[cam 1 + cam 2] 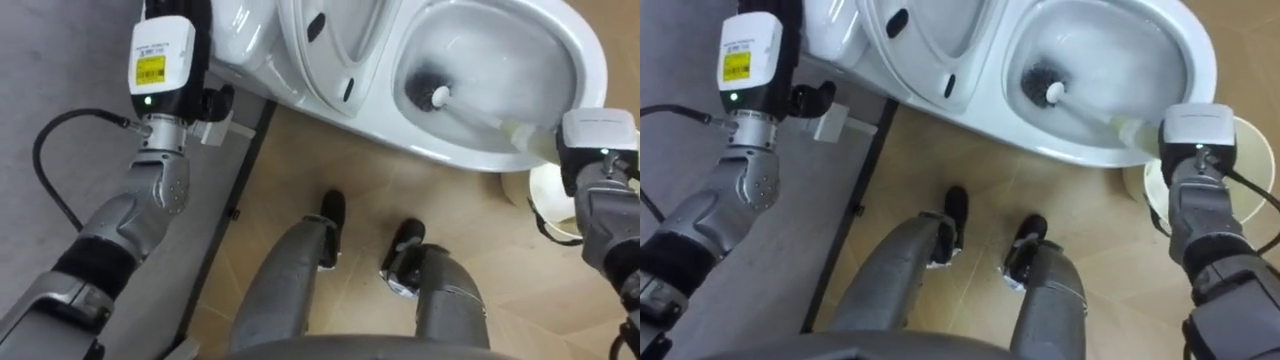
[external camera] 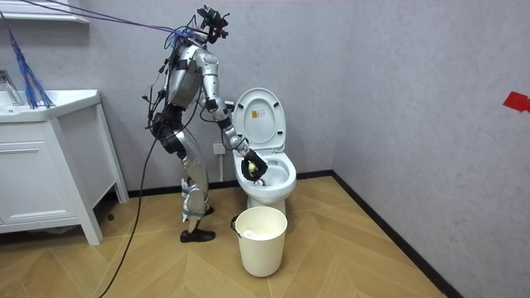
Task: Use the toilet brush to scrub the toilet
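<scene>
Step in hand: scrubbing inside the bowl. I stand right beside the toilet (image 1: 455,150), feet on the wood floor (image 1: 330,150) close to its base. The seat & lid (image 1: 335,55) are up.

My right hand (image 1: 597,140) is at the bowl's near right edge. The toilet brush (image 1: 478,114) runs from under it, slanting down & to my left into the bowl. The brush head (image 1: 428,90), dark bristles, sits low in the bowl, at or near the drain end. Can't tell if it's pressed to the porcelain or just over it. My right fingers are tucked under the back of the hand, but the handle goes straight into the palm, so I judge them clamped on it.

My left hand (image 1: 172,40) is up beside the raised lid, apart from the brush. Its fingers run off the top edge, so can't tell if they're apart or together.

A white bin (image 2: 261,240) stands on the floor just below my right hand, beside the toilet base.

Next move, as I judge it:
- Sweep the head round the bowl wall & up under the rim, w/ wrist rotation more than arm reach.
- Keep the handle clear of the rim.
- Keep the grip firm so the brush doesn't twist.
- Go slow enough to avoid flicking water out onto the floor.
</scene>
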Available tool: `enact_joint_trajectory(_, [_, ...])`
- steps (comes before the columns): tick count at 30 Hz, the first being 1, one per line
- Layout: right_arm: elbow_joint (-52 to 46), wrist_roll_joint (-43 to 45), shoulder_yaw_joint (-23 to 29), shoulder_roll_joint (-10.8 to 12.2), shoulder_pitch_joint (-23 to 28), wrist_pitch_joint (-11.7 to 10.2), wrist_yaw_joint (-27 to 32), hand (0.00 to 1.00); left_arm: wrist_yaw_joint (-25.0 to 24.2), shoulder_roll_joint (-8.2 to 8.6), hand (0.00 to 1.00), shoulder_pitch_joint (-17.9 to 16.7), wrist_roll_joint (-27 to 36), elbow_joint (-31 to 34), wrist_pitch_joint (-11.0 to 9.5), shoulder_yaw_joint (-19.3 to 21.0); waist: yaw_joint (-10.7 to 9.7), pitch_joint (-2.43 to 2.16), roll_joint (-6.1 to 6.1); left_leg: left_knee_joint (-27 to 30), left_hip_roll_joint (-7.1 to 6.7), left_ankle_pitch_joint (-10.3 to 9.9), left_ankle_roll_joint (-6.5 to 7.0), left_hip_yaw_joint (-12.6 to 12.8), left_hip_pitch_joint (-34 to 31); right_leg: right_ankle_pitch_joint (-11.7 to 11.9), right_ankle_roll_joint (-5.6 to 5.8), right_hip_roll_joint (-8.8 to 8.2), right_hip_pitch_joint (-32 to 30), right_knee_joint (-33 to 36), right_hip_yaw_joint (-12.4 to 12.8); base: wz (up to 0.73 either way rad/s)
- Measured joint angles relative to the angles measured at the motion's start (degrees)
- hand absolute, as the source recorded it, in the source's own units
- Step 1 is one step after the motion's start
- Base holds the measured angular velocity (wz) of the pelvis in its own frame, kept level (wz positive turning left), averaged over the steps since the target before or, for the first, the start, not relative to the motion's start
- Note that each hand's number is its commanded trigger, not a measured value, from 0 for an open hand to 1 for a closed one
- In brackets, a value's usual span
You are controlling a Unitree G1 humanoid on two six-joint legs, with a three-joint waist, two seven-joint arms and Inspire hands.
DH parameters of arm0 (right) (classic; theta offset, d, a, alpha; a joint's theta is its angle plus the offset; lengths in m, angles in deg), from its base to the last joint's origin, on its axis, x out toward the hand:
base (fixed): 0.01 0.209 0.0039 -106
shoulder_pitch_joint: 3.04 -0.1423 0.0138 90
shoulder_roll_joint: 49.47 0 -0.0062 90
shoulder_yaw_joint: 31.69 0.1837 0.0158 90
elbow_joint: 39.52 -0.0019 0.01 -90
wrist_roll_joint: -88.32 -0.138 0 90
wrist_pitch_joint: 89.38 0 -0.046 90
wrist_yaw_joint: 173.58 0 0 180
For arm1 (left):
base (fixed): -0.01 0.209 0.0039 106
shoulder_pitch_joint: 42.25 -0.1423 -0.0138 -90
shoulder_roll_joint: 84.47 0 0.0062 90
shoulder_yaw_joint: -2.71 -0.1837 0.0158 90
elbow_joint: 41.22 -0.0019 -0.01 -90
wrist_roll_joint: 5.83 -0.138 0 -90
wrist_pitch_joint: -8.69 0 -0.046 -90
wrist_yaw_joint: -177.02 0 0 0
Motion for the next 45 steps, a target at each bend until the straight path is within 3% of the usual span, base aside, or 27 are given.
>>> enact_joint_trajectory(3, [3.03,-12.88,0.08,0.14,-3.93,-1.59,-1.09,1.0,0.12,-0.31,0.0,1.61,0.1,0.06,0.33,0.04,-0.05,0.91,-1.37,0.03,-0.94,0.24,0.34,0.99,-0.7,-1.15,0.2,-1.59,-2.56,3.02,1.38,0.0])
enact_joint_trajectory(7, [3.89,-18.78,2.6,0.21,-9.14,-1.73,-1.32,1.0,1.29,-1.17,0.0,2.92,0.02,0.1,0.77,0.52,-0.61,1.85,-3.79,0.16,-0.88,0.78,0.62,2.29,-1.15,-1.13,0.14,-1.97,-4.46,4.78,3.17,-0.08])
enact_joint_trajectory(10, [4.27,-17.45,6.4,0.18,-12.23,-1.71,-1.33,1.0,2.69,-1.22,0.0,3.1,-0.62,-0.06,1.06,2.17,-2.0,1.83,-5.51,0.53,-0.76,1.13,0.75,2.54,-1.82,-0.55,-0.01,-1.73,-4.78,4.55,3.02,-0.05])
enact_joint_trajectory(13, [4.23,-13.48,8.85,-0.11,-13.91,-1.73,-1.31,1.0,2.7,-1.19,0.0,3.38,-2.0,-0.04,1.25,3.23,-2.63,1.83,-5.82,1.26,-0.42,1.45,1.04,2.54,-2.76,0.07,0.01,-1.77,-5.44,4.66,2.81,-0.01])
enact_joint_trajectory(18, [2.29,-7.5,8.89,0.14,-13.49,-1.28,-1.43,1.0,1.51,-1.19,0.0,3.66,-3.95,-0.65,2.17,3.34,-2.51,1.8,-5.77,2.03,-0.39,1.54,1.33,2.35,-2.78,0.7,0.11,-1.85,-5.18,4.62,2.8,-0.06])
enact_joint_trajectory(21, [-2.63,-1.24,5.76,0.97,-10.96,-0.12,-1.46,1.0,-0.02,-0.81,0.0,3.95,-3.9,-0.69,3.48,2.86,-2.29,1.75,-5.58,1.73,-0.25,1.45,1.45,2.31,-1.7,1.02,0.21,-1.61,-4.08,4.27,2.71,-0.01])
enact_joint_trajectory(23, [-5.66,2.53,3.44,1.84,-8.46,1.25,-1.93,1.0,-0.52,-0.67,0.0,3.63,-4.05,-0.81,4.1,2.46,-1.65,1.51,-4.64,1.78,0.03,1.39,1.39,1.91,-1.38,1.52,0.17,-0.86,-3.05,3.06,2.23,-0.02])
enact_joint_trajectory(24, [-7.13,5.48,1.98,2.65,-7.26,2.95,-2.74,1.0,-0.57,-0.42,0.0,3.28,-4.09,-0.85,4.33,2.16,-1.25,1.49,-3.68,1.72,0.27,1.33,1.32,1.79,-1.33,1.88,0.17,-0.11,-2.48,2.08,2.02,-0.07])
enact_joint_trajectory(26, [-9.2,9.15,1.24,3.11,-4.86,4.99,-4.01,1.0,-1.11,0.61,0.0,2.63,-3.96,-0.84,4.47,1.8,-0.64,1.08,-2.16,1.14,0.34,1.4,1.26,1.03,-1.38,2.42,0.15,0.06,-2.06,0.86,1.34,-0.05])
enact_joint_trajectory(28, [-12.0,10.68,1.37,3.42,-2.04,6.95,-5.27,1.0,-1.65,0.64,0.0,1.68,-3.83,-0.76,4.54,1.74,-0.52,0.27,-0.81,0.98,0.44,1.39,1.26,1.15,-1.38,2.53,0.19,0.6,-1.95,0.44,1.23,-0.02])
enact_joint_trajectory(31, [-18.64,11.66,1.72,2.63,2.06,9.01,-6.91,1.0,-1.57,0.65,0.0,0.38,-3.26,-0.42,4.53,1.96,-0.65,-0.21,-0.09,0.1,1.09,1.55,0.96,1.28,-0.79,3.27,-0.13,1.12,-0.91,-1.49,1.07,-0.03])
enact_joint_trajectory(34, [-23.44,13.96,2.44,2.95,6.1,10.1,-7.46,1.0,-1.04,0.57,0.0,-1.49,-3.25,0.33,4.28,2.91,-0.96,-0.23,-0.11,-1.35,2.12,1.64,0.46,1.17,0.2,4.26,-0.39,2.75,0.92,-4.76,0.88,-0.04])
enact_joint_trajectory(39, [-26.74,15.78,4.63,3.96,8.98,10.14,-9.19,1.0,0.94,0.53,0.0,-4.79,-2.04,0.5,3.55,4.5,-2.75,-0.3,-0.21,-3.3,2.01,1.98,-0.03,1.32,1.58,4.3,-0.49,2.95,1.88,-5.83,0.89,0.02])
enact_joint_trajectory(43, [-23.94,15.71,4.53,4.13,7.0,9.95,-9.28,1.0,1.56,0.34,0.0,-5.86,-0.71,1.34,3.52,5.12,-3.28,-0.22,-0.35,-3.51,1.98,2.11,-0.2,1.41,1.66,4.16,-0.65,2.9,1.87,-5.95,0.93,0.0])
enact_joint_trajectory(45, [-19.24,13.98,3.85,3.95,4.26,8.73,-8.98,1.0,1.55,0.07,0.0,-5.17,-0.06,1.33,3.5,4.65,-2.82,-0.03,-0.69,-3.39,1.97,2.13,-0.21,1.44,1.64,4.11,-0.66,2.88,1.77,-5.95,1.08,0.0])
